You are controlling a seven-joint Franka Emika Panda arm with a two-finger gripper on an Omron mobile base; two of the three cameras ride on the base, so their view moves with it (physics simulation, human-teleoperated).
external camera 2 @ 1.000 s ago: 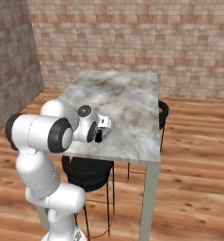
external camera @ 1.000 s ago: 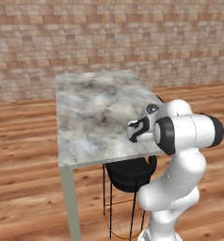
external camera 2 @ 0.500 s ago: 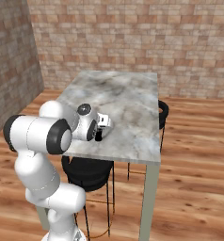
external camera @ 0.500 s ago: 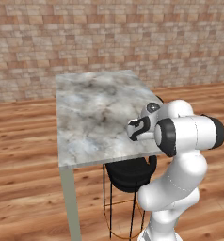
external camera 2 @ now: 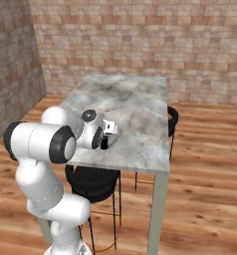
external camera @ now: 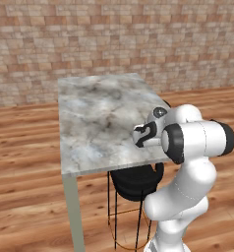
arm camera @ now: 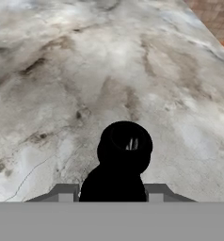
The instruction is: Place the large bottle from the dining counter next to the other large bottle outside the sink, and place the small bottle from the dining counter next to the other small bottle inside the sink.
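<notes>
My claw [external camera 2: 105,141] is pinching the small black bottle [arm camera: 122,157] between narrowed fingers, at lower centre of the hand view, over the marble dining counter [arm camera: 62,70]. In the right base view the bottle [external camera 2: 104,144] is showing left of centre; in the left base view my wrist is hiding it.
</notes>
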